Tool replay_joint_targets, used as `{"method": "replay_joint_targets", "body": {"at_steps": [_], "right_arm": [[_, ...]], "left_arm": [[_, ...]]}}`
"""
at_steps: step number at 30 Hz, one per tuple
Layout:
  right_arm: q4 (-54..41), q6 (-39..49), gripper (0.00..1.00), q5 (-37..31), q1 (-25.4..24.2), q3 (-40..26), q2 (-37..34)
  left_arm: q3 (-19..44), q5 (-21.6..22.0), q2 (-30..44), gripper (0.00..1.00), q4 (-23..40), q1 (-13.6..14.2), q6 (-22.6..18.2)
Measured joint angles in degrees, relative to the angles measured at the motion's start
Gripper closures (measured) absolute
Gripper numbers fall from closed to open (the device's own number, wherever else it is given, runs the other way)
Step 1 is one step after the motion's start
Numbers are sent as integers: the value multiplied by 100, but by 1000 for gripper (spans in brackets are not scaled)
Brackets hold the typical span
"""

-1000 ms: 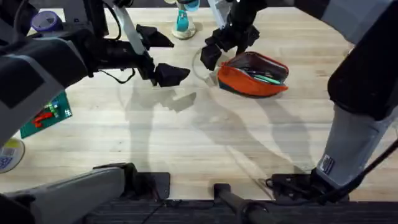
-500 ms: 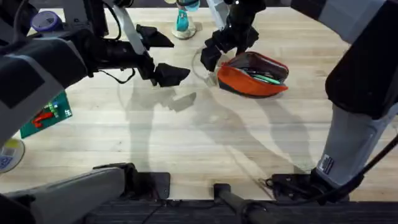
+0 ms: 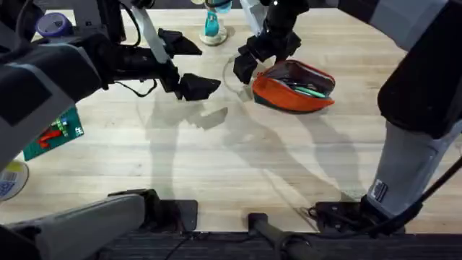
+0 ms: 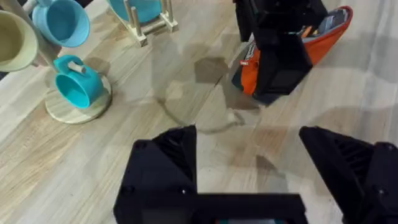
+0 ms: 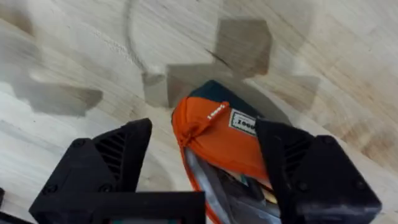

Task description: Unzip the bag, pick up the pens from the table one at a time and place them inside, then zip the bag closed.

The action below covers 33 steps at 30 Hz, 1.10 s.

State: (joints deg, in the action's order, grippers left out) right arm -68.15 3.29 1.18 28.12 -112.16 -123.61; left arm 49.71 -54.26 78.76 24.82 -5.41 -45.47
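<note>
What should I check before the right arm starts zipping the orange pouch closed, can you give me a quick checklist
1. Pens inside the bag: ok, the green pen lies in the open mouth; second pen cannot tell.
2. Zipper state: ok, the bag gapes open, not yet zipped.
3. Right gripper placement: ok, open, straddling the bag's end.
4. Zipper pull located: cannot tell.
5. Left gripper clear of the bag: ok, open, off to the side, holding nothing.
6. Stray pens on the table: ok, none seen.
</note>
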Motion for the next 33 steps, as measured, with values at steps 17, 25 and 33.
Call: {"method": "replay_joint_targets", "body": {"at_steps": [17,25,33], "right_arm": [[-45,2,268,14,0,0,0],[-45,17,527,14,0,0,0],[-42,11,665,58,28,2,0]], "left_arm": [[0,0,0,8,0,0,0],[0,0,0,8,0,0,0],[0,0,0,8,0,0,0]]}}
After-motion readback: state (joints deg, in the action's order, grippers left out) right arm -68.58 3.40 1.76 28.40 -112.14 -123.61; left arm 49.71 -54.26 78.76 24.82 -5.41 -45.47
